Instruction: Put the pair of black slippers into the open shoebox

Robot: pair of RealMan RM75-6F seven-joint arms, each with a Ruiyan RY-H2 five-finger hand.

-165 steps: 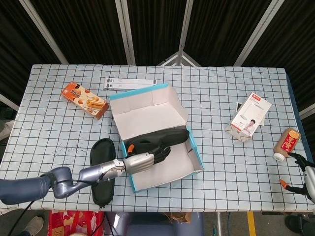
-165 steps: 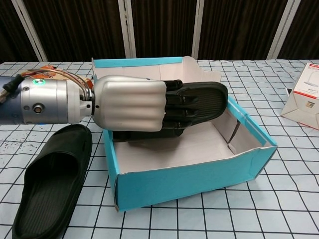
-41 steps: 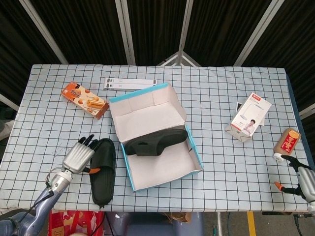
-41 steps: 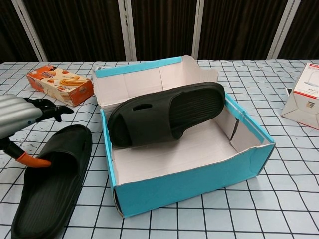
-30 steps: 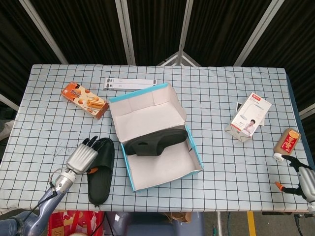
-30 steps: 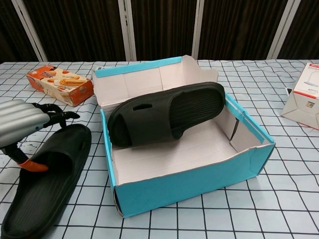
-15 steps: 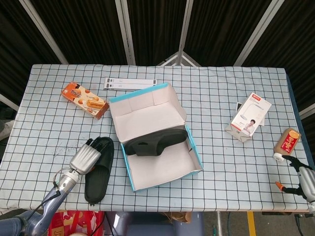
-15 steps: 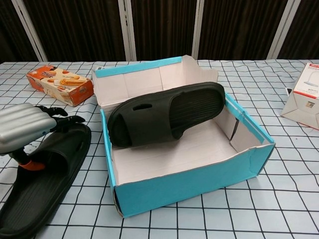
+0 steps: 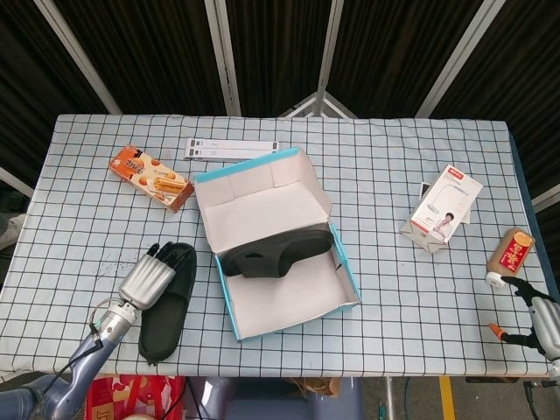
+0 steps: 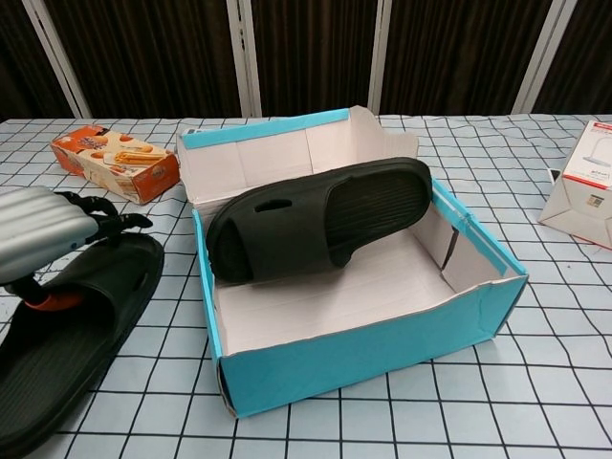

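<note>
Slippers: one (image 9: pixel 276 254) leans in the open shoebox (image 9: pixel 346 271) mid-tabletop; the other (image 9: pixel 166 302) lies near the front-left edge with my left hand (image 9: pixel 147 280) over it, thumb in its opening, fingers still extended. My right hand (image 9: pixel 538 319), front-right corner, holds nothing, fingers spread

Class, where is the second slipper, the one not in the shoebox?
The slipper lies on the table left of the shoebox, under the left hand.
</note>
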